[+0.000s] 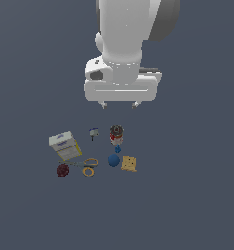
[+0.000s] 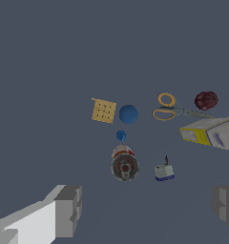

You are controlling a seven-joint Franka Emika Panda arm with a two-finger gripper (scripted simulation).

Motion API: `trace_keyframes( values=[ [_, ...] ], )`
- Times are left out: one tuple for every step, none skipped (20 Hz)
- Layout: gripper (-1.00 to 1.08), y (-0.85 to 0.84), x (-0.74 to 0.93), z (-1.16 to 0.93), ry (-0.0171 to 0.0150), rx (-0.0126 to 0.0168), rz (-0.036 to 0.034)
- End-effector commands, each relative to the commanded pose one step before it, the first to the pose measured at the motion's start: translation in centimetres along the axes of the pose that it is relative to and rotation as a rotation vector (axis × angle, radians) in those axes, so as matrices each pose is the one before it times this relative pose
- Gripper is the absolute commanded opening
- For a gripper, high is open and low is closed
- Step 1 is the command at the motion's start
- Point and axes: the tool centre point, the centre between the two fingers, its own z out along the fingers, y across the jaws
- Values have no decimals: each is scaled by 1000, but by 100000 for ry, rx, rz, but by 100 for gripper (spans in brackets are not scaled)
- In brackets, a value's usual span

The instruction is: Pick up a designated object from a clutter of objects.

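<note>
The designated object [image 1: 93,132] is a tiny grey-and-pale-blue item with a short dark stem; it lies on my side of the clutter, between the white-and-yellow box [image 1: 65,145] and the red-black can-like thing [image 1: 116,133]. In the wrist view it [image 2: 164,171] sits beside the can [image 2: 125,164]. My gripper [image 1: 120,104] hangs above the objects, open and empty, with its fingers [image 2: 68,209] spread wide apart.
The clutter also holds a blue ball [image 1: 113,160], a small blue piece [image 1: 118,149], a tan square [image 1: 129,163], yellow-handled scissors [image 1: 87,167] and a dark red ball [image 1: 63,170]. They lie on a plain dark grey floor [image 1: 187,195].
</note>
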Motion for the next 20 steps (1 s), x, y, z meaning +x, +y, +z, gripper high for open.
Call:
trace_keyframes(
  values=[
    [100,1,0,0,0,0,0],
    [100,-27,4,0,8,-10,-119],
    [100,-85,12,0,21,-26,-364],
    [100,-137,21,-1,35,-44,-595],
    [100,-199,29,-5,50,-63,-845],
    [100,-259,39,-15,64,-84,-1091],
    [100,-326,49,-33,77,-108,-1329],
    [100,-310,46,-51,70,-107,-1217],
    [100,-274,39,-66,57,-97,-1013],
    [100,-230,32,-78,44,-86,-796],
    [100,-186,23,-87,31,-74,-576],
    [100,-134,13,-89,17,-58,-340],
    [100,-53,2,-64,2,-28,-63],
    [100,15,-5,-10,-6,3,97],
    [100,58,-5,44,-7,26,135],
    [100,77,-2,95,-2,40,89],
    [100,101,2,144,4,66,21],
    [100,101,5,193,11,68,-70],
    [100,125,7,243,15,75,-115],
    [100,144,7,293,21,94,-170]
  ],
)
